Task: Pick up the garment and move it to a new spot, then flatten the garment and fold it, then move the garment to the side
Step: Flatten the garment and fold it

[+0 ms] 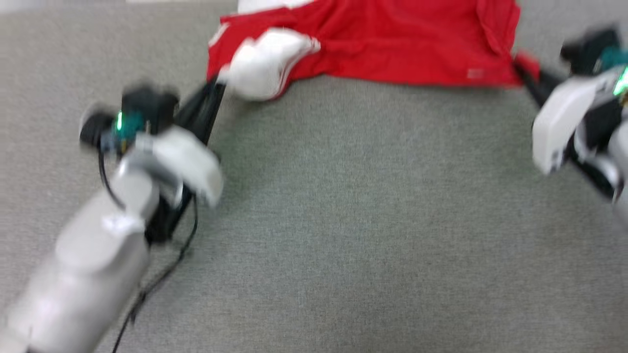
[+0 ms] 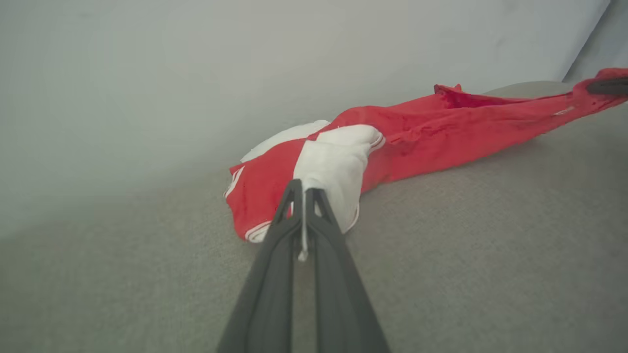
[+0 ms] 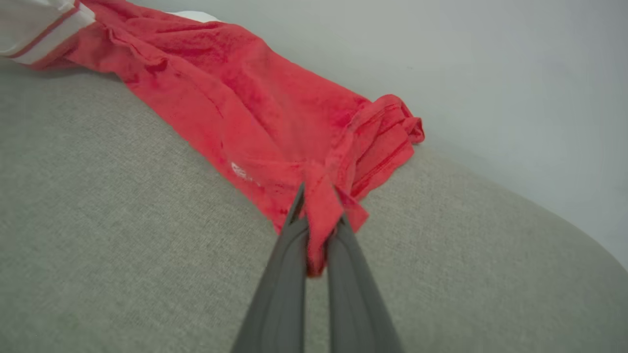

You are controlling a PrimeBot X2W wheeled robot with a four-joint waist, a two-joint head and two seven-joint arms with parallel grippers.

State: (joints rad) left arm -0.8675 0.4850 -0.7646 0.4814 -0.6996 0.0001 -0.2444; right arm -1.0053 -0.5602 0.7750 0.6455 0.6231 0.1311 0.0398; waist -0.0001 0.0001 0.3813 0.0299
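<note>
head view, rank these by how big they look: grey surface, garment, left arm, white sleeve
1. grey surface, by far the largest.
2. garment and left arm look about alike. The arm is nearer the camera and the garment is cut off at the top, so they stay unranked.
3. white sleeve, the smallest.

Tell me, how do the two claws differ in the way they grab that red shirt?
The left gripper pinches the white sleeve; the right gripper pinches a bunched red hem corner. The left gripper is at the sleeve end of the garment, the right gripper at the opposite end. Both are shut on the same garment, which lies between them on the grey surface.
</note>
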